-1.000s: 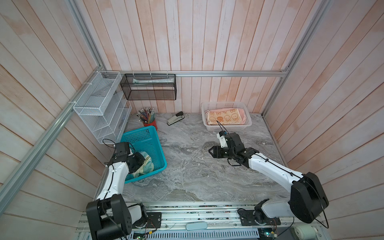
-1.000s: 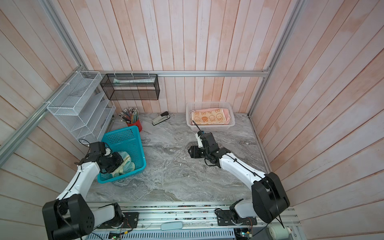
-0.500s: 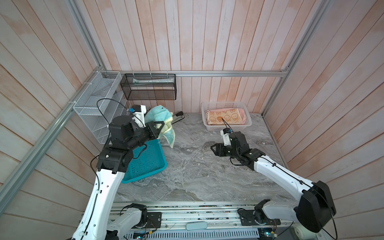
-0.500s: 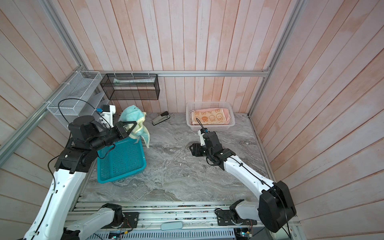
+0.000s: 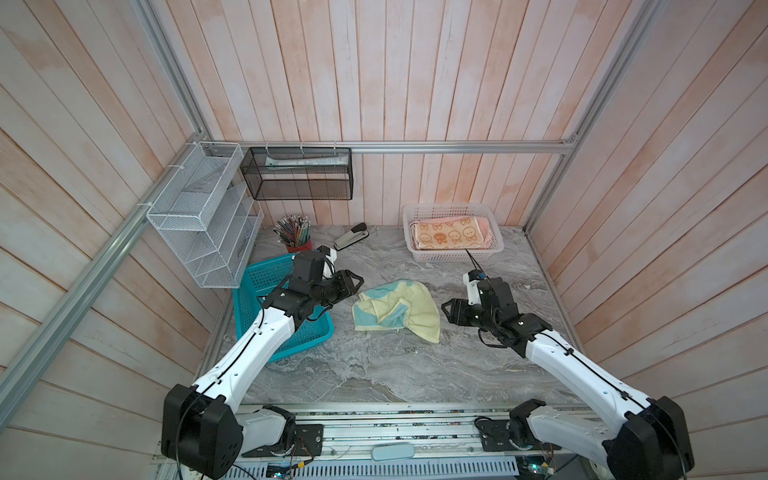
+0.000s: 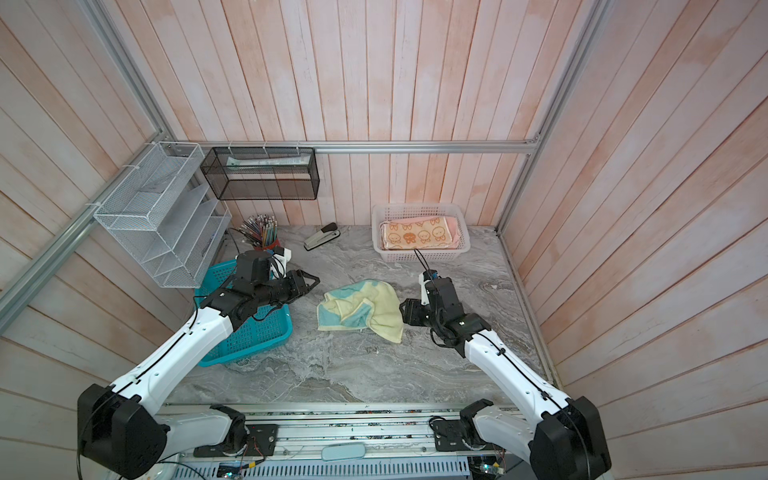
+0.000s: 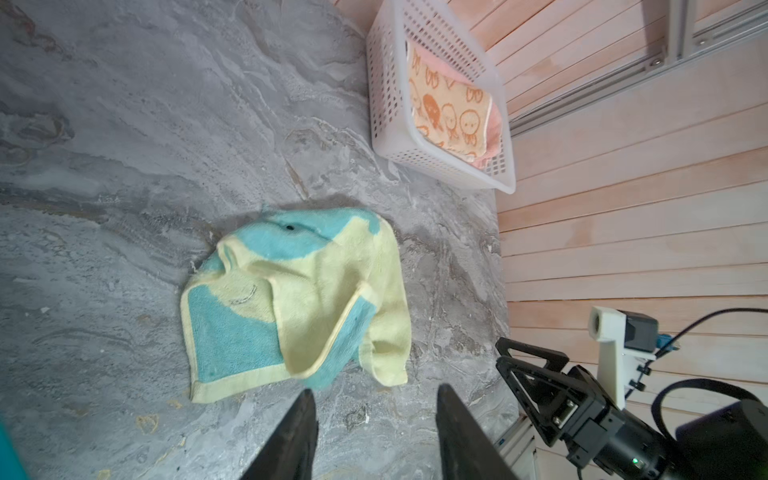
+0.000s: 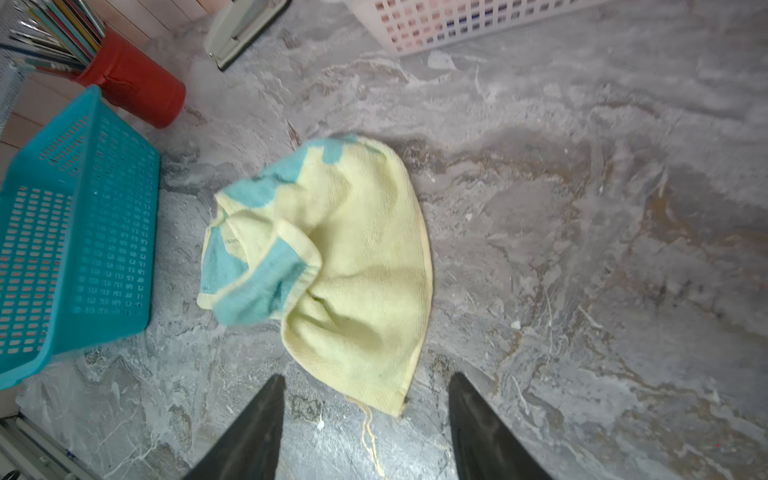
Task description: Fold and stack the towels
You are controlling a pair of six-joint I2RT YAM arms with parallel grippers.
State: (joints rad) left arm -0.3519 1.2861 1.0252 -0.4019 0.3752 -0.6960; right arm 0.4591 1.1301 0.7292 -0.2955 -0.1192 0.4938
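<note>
My left end effector [image 5: 358, 282] at nine o'clock and my right end effector [image 5: 446, 313] at three gape empty beside the yellow towel [image 5: 395, 309]. It lies crumpled and unfolded mid-counter [image 5: 374, 365]. The bunny towel [image 5: 446, 237] sits folded in the white basket [image 5: 457, 258] at one o'clock.

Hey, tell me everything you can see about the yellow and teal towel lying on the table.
The yellow towel is soft-looking terry, pale yellow with light teal patches and a yellow hem. It lies unfolded, crumpled in a loose heap with one edge flipped over, on the grey marbled table. It sits between the left gripper and right gripper; both have open jaws, apparently clear of it.
</note>
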